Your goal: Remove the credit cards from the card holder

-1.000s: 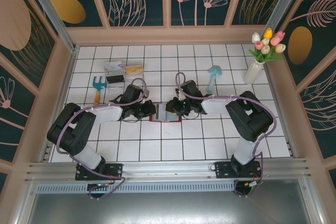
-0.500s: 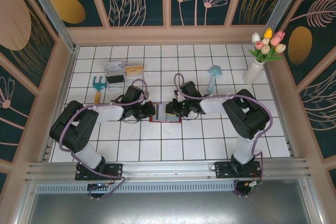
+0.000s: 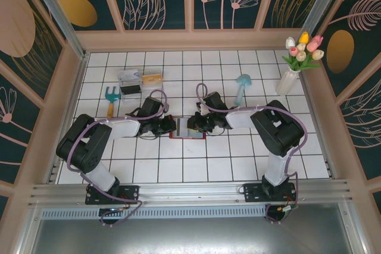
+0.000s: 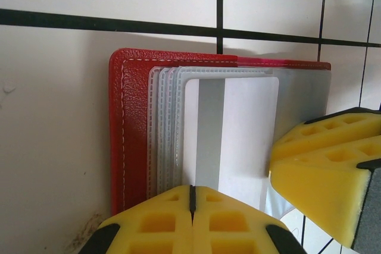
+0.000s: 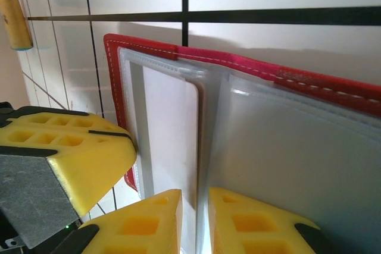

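With the left claw (image 4: 191, 203) shut and pinning the open card holder (image 4: 132, 129) on the table (image 4: 53, 117), the right claw (image 5: 195, 221), narrowed to a slit at the edge of the pocketed credit card (image 5: 169, 141) (whether it grips I cannot tell), should pinch only that card and slide it straight out.

Black arms (image 3: 80, 147), seemingly purple cables (image 3: 156, 92), yellow jaws

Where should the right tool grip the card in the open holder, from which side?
Probably the card by its long edge nearest the card holder fold, which looks exposed; the right tool comes in low from its side, straddling that thin edge.
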